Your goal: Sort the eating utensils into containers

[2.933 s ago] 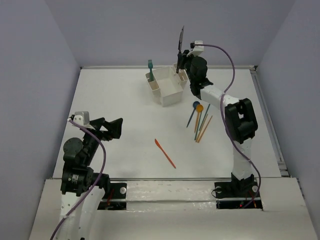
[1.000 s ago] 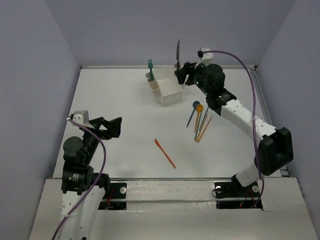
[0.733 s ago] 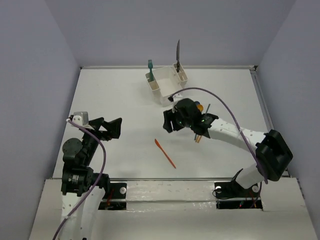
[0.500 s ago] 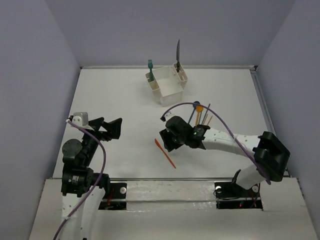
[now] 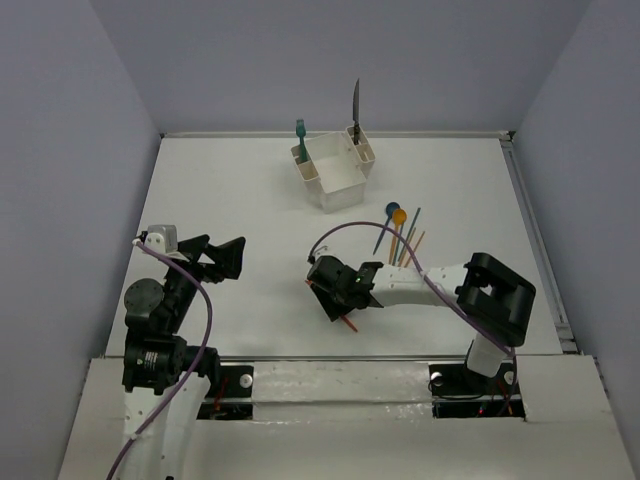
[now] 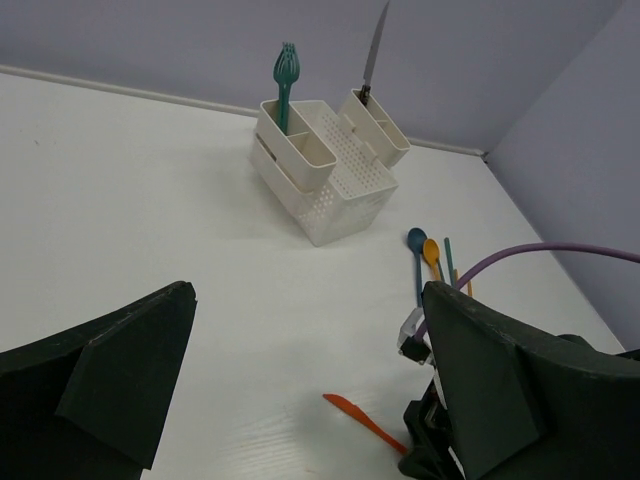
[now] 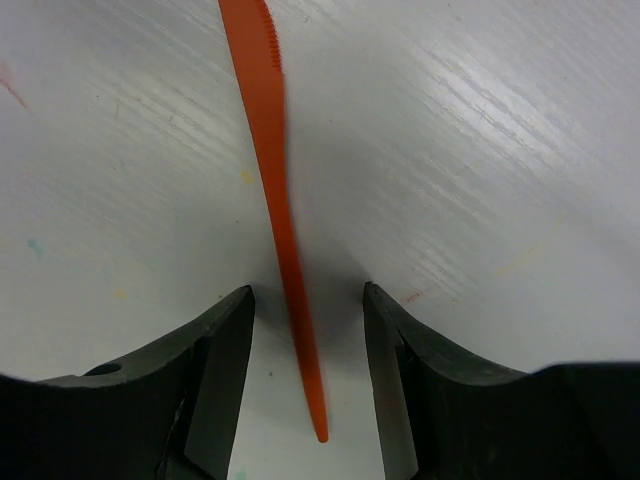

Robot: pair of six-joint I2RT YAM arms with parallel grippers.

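Left jaws, lower left of top view: wide open, empty. Right jaws, lower centre: open, straddling handle of orange plastic knife (image 7: 265,120) flat on desk (image 5: 230,200), gap each side. Blue spoon (image 6: 416,238), orange spoon (image 6: 431,248), thin teal utensil (image 6: 447,255) loose right of centre. White caddy (image 6: 340,210) upper centre: teal fork (image 6: 285,75) upright in left slot, steel knife (image 6: 377,50) upright in right slot.

- Orange plastic knife (image 7: 275,200): solid orange.
- Caddy (image 6: 345,190): white, with a grid of small perforations.
- Fork (image 6: 284,85): teal.
- Steel knife (image 6: 377,45): silver-grey blade, dark handle.
- Blue spoon (image 6: 416,240).
- Orange spoon (image 6: 431,248).
- Cable (image 6: 540,247): purple.
- Table (image 7: 480,150): white, with a faint streaked grain.
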